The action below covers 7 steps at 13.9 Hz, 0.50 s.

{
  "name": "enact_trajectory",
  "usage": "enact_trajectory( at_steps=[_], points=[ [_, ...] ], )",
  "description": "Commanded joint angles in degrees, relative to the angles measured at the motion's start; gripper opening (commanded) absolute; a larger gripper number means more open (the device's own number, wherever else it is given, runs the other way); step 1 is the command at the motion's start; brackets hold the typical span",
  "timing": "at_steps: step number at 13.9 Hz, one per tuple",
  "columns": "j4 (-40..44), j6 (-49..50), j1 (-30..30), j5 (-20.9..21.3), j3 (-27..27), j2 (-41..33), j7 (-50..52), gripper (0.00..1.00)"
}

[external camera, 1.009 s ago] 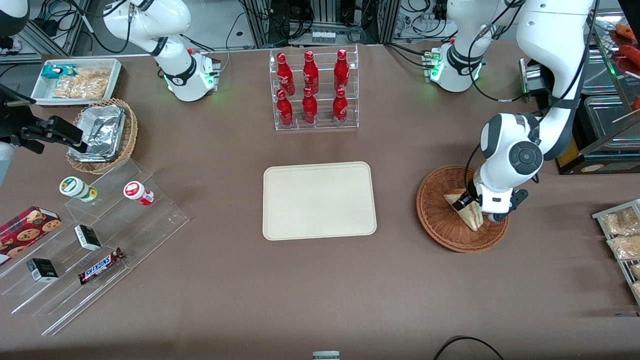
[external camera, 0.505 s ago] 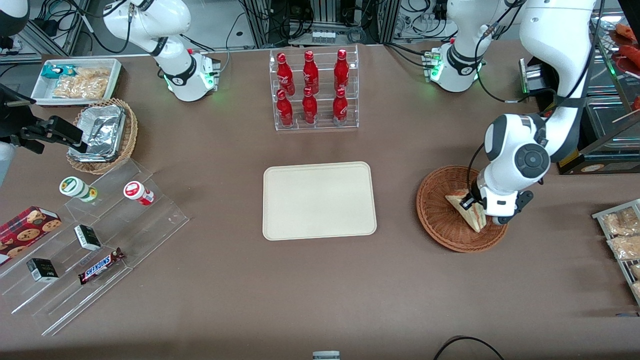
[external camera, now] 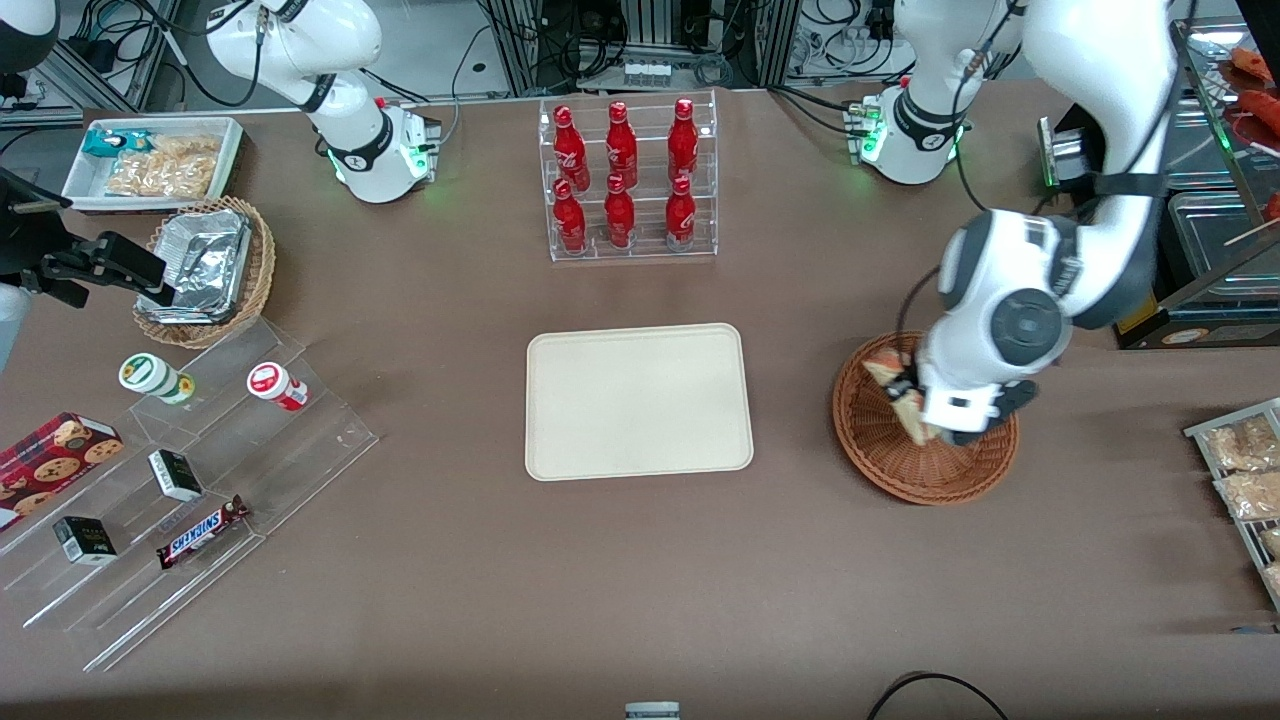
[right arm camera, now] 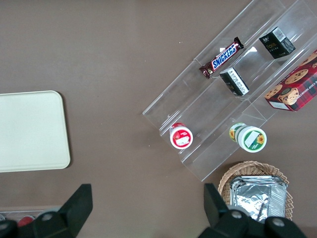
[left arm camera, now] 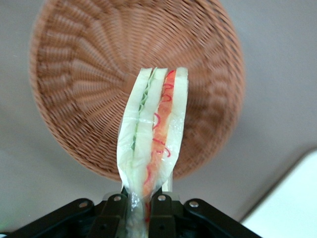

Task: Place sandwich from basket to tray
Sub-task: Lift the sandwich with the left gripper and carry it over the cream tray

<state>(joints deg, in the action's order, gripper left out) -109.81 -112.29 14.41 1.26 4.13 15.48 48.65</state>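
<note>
My left gripper (external camera: 908, 392) is shut on the sandwich (external camera: 882, 369), a pale bread wedge with red and green filling. It holds the sandwich lifted above the reddish-brown wicker basket (external camera: 925, 470), over the part of the basket nearest the tray. In the left wrist view the sandwich (left arm camera: 153, 134) stands pinched between the black fingers (left arm camera: 115, 208) of the gripper (left arm camera: 141, 201), with the empty basket (left arm camera: 74, 74) below it. The cream-beige tray (external camera: 638, 400) lies empty at the table's middle; a corner of it shows in the left wrist view (left arm camera: 292, 206), and it also shows in the right wrist view (right arm camera: 29, 131).
A clear rack of red bottles (external camera: 625, 180) stands farther from the camera than the tray. Toward the parked arm's end are a clear stepped shelf with snacks (external camera: 180, 480), a tan basket with foil containers (external camera: 205, 270) and a white bin (external camera: 150, 160). Bagged snacks (external camera: 1245, 470) lie at the working arm's end.
The left gripper has risen with the sandwich out of the basket and shifted a little toward the tray. The sandwich no longer rests on the wicker.
</note>
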Motion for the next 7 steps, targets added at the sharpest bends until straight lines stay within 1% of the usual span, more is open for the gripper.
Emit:
enact_trajectory(
  at_steps=[1, 3, 6, 7],
  points=[
    [1.79, 1.29, 5.87, 0.58, -0.26, 1.21, -1.09, 0.07],
    [5.55, 0.93, 12.28, 0.76, -0.26, 5.85, -4.42, 0.09],
    [16.79, 1.2, 17.48, -0.55, -0.17, 14.73, -4.26, 0.09],
    [19.09, 0.85, 18.8, -2.04, -0.17, 16.93, -3.91, 0.09]
  ],
)
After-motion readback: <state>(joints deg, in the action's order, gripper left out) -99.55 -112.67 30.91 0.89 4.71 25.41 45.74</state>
